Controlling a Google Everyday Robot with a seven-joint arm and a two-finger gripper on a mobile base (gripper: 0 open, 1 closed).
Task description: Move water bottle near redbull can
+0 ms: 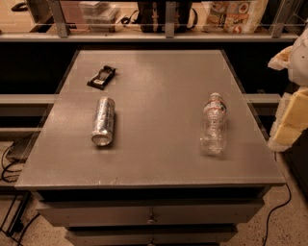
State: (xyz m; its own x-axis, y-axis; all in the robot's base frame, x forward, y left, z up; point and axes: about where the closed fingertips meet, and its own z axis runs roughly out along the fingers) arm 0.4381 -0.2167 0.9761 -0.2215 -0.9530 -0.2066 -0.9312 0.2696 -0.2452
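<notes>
The water bottle [213, 125] lies on its side on the right part of the grey table [159, 163], with its white cap pointing to the far side. The redbull can [103, 121] lies on its side on the left part of the table, with its rimmed end towards the front. A wide stretch of tabletop separates them. My gripper [290, 122] shows as pale cream parts at the right edge of the view, beyond the table's right side and to the right of the bottle, touching neither object.
A small flat black object [101, 77] lies at the table's far left, behind the can. A shelf rail with bags and boxes [231, 14] runs behind the table. Drawers [151, 216] sit under the tabletop. Cables [9, 163] lie on the floor at left.
</notes>
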